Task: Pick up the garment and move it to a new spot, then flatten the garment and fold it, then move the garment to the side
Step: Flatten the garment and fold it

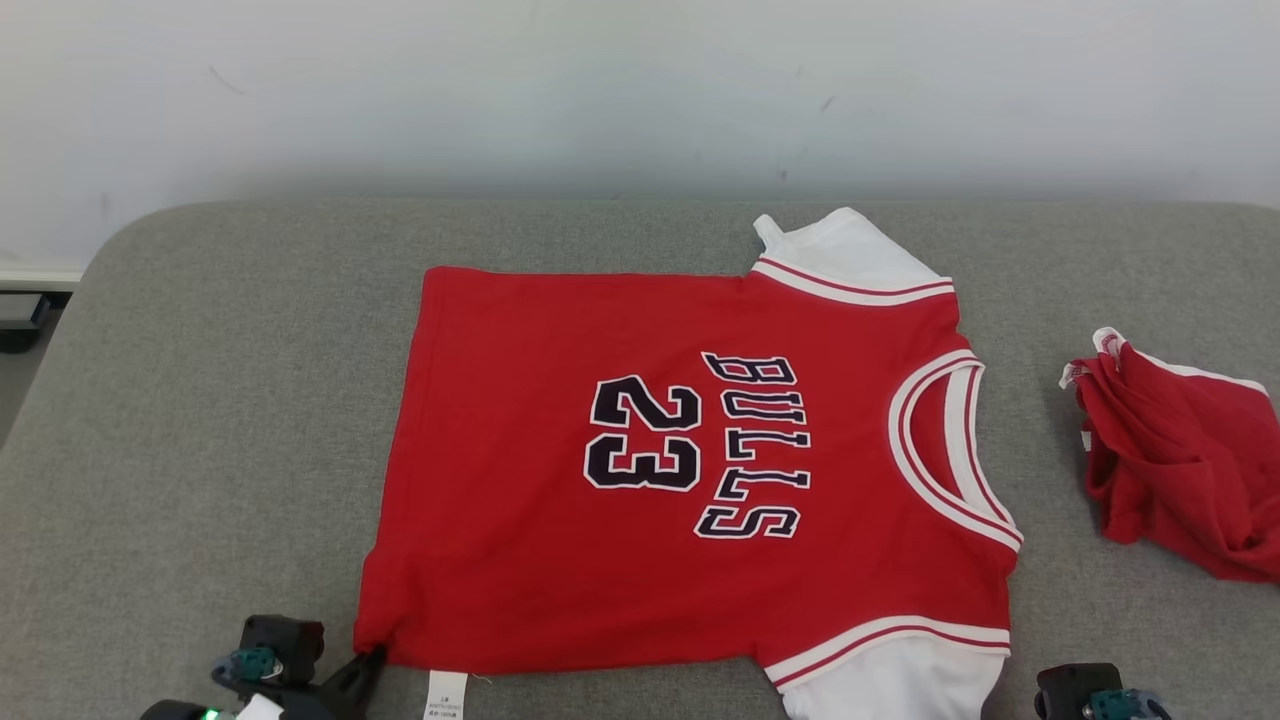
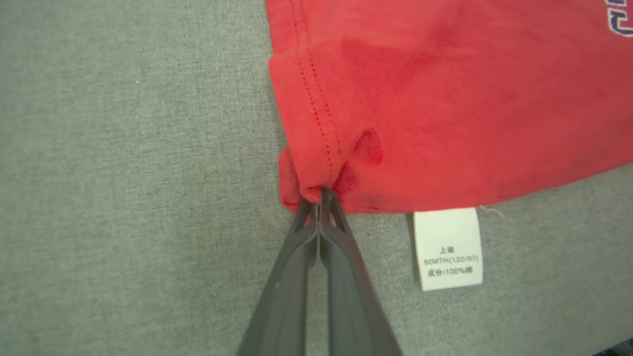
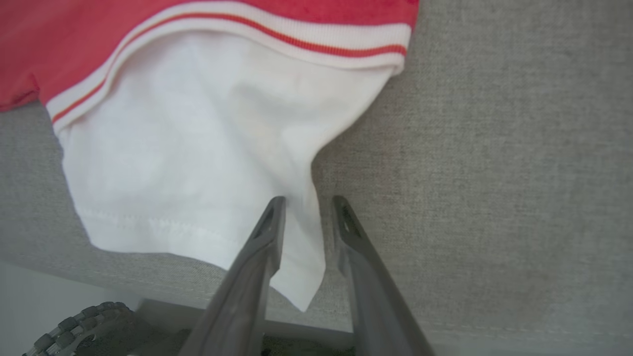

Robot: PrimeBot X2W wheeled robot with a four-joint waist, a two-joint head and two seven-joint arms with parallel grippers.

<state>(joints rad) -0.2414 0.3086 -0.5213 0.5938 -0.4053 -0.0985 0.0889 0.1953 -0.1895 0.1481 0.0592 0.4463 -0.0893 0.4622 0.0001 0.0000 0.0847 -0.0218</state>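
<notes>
The garment (image 1: 680, 460) is a red jersey with "BULLS 23" and white sleeves, lying flat on the grey padded table (image 1: 200, 450) with its neck to the right. My left gripper (image 1: 370, 657) is shut on the jersey's near left hem corner (image 2: 316, 163), pinching a small bunch of red cloth at its tips (image 2: 320, 195). My right gripper (image 3: 307, 200) straddles the right edge of the near white sleeve (image 3: 198, 148). Its fingers stand apart, with a strip of white cloth between them.
A second crumpled red garment (image 1: 1180, 460) lies at the table's right edge. A white care label (image 2: 447, 247) sticks out from the jersey's near hem. The table's near edge (image 3: 445, 331) runs just under my right gripper. A pale wall stands behind the table.
</notes>
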